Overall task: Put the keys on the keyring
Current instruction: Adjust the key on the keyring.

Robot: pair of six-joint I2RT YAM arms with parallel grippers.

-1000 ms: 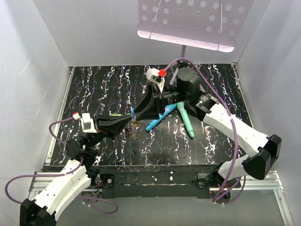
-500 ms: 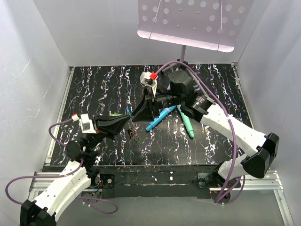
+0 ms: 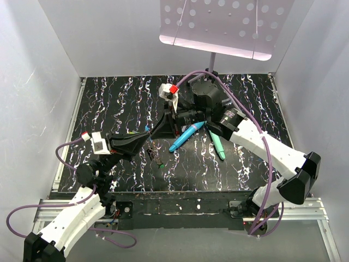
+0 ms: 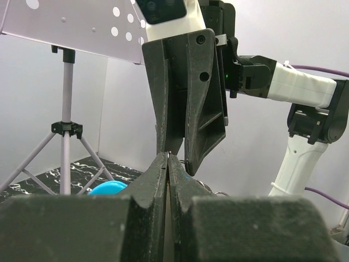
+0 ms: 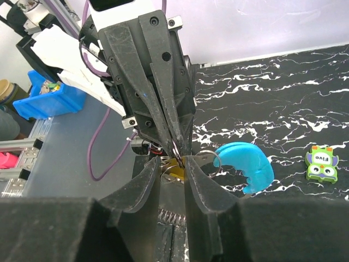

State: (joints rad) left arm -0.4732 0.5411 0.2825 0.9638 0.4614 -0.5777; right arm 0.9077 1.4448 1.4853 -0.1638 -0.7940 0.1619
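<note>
My two grippers meet tip to tip above the middle of the dark marbled table. My left gripper (image 3: 148, 140) is shut, its tips pinching a thin metal ring of the keyring (image 5: 203, 158). In the left wrist view the left gripper (image 4: 168, 159) shows no gap. My right gripper (image 5: 173, 166) is closing on a yellow key head (image 5: 178, 172), with rings between its fingers. The keyring's bright blue curved section (image 5: 246, 166) hangs just right of the right fingers. A small cluster of keys and chain (image 3: 157, 158) dangles below the grippers. A coil (image 5: 172, 216) shows under the right jaws.
A blue stick (image 3: 185, 136) and a teal stick (image 3: 217, 143) lie on the table under the right arm. A green owl-shaped tag (image 5: 320, 162) lies on the table. A perforated white plate (image 3: 218, 27) on a tripod (image 4: 64, 131) stands at the back. White walls enclose the table.
The right wrist has shifted left and the left gripper has stayed in place. The dangling cluster now hangs slightly lower in the top view.
</note>
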